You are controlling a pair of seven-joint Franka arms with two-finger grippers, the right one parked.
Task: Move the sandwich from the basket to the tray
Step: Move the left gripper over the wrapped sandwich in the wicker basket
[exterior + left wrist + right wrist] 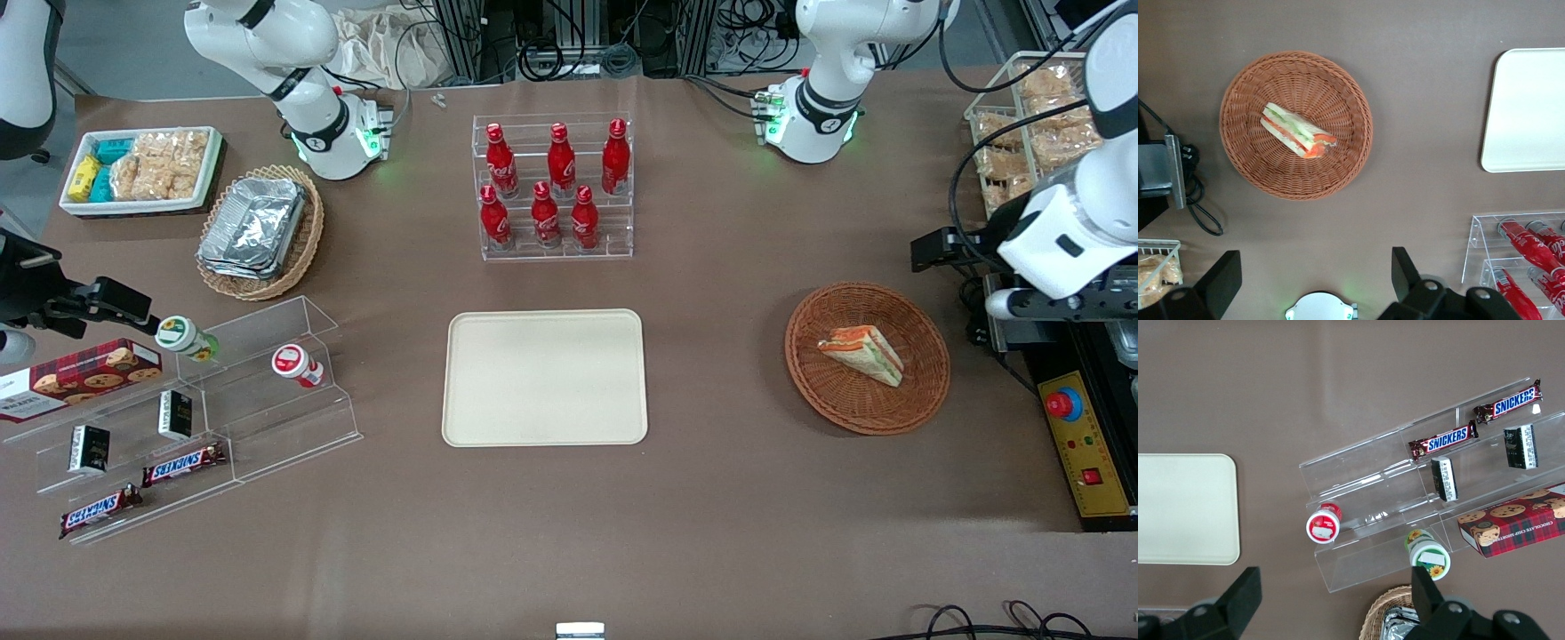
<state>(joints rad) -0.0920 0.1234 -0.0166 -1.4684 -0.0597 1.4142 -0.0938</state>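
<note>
The sandwich (862, 354) (1297, 131), a pale triangular wedge with orange, red and green layers, lies in the round reddish-brown wicker basket (867, 422) (1338, 180). The cream tray (544, 377) (1528, 110) sits flat on the table, toward the parked arm's end from the basket, with nothing on it. My gripper (1313, 277) hangs high above the table, well apart from the basket. It is open, its two black fingers (1405, 270) stand wide, and only bare table and the arm's base show between them.
A clear rack of red bottles (555, 191) stands farther from the front camera than the tray. A clear stepped shelf with snacks (178, 418), an oval basket of foil containers (258, 231) and a white bin (142, 169) lie toward the parked arm's end. A control box (1085, 444) stands apart from the basket.
</note>
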